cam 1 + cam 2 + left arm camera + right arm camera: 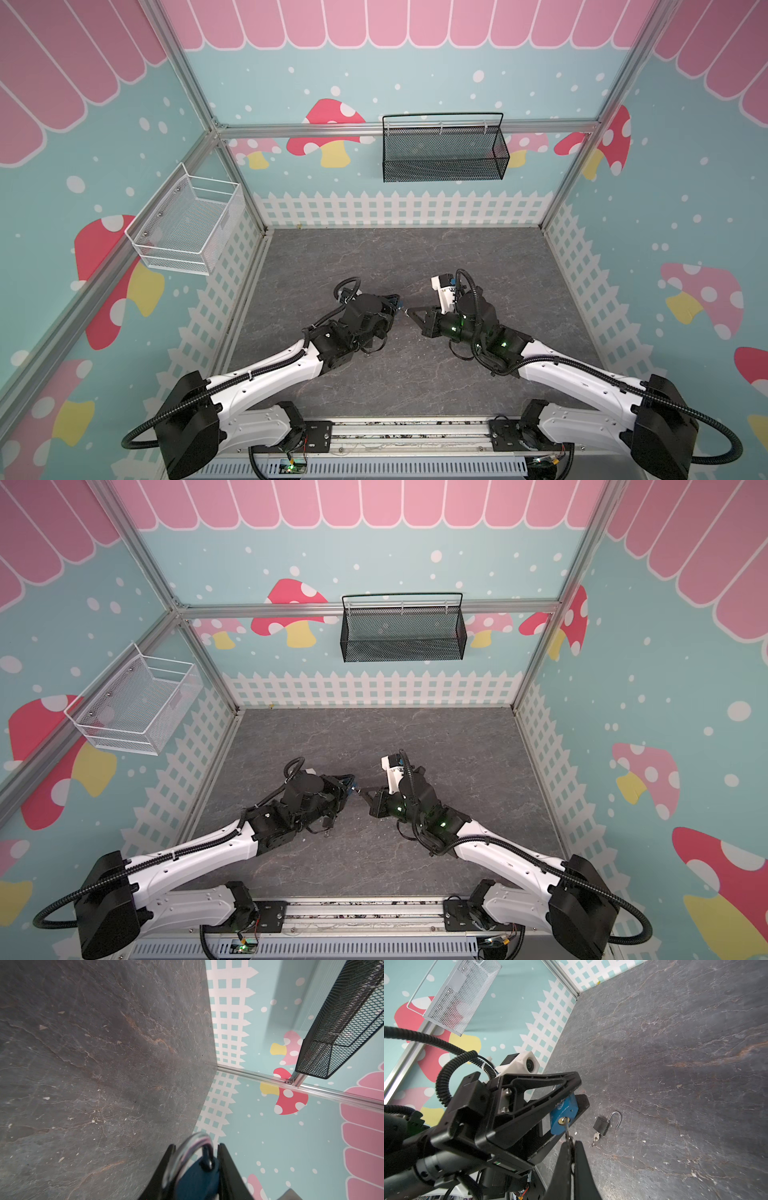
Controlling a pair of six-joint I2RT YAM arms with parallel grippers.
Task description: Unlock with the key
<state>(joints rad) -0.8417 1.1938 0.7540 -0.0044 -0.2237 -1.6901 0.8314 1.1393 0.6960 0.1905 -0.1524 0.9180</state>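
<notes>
left hand: my left hand [576, 1093] is clamped on the blue lock [563, 1113], one pad on each flat face.
right hand: my right hand [571, 1144] is pinched on the key [566, 1126], tips together but for the thin bow.
blue lock: held off the table [675, 1064], between my two hands.
key: blade sits in the brass keyhole on the blue lock's end face; can't tell how deep.
shackle: shackle [187, 1144] is at the blue lock's far end from the key. It looks seated, so I judge it not yet open.
black lock: black lock [601, 1125] lies on the table near the blue lock and apart from it, with its hoop swung open and its own keys in it.
lock handling: small and solid, stiff, probably dense for its size. The painted faces look smooth, so it could spin in my pads under a twist. Grip the flat faces hard and stay clear of the shackle so it can spring.
key handling: thin, flat and light, and likely to bend or cam out if turned off-axis. Hold the bow flat and turn about the blade's line.
materials: blue painted body with rounded corners and a round embossed mark. Brass cylinder, chrome U-shaped shackle. Ribbed black pads.
table: dark slate look, veined and matte, with pale crumbs.
step: my guess is that the turn comes next.
</notes>
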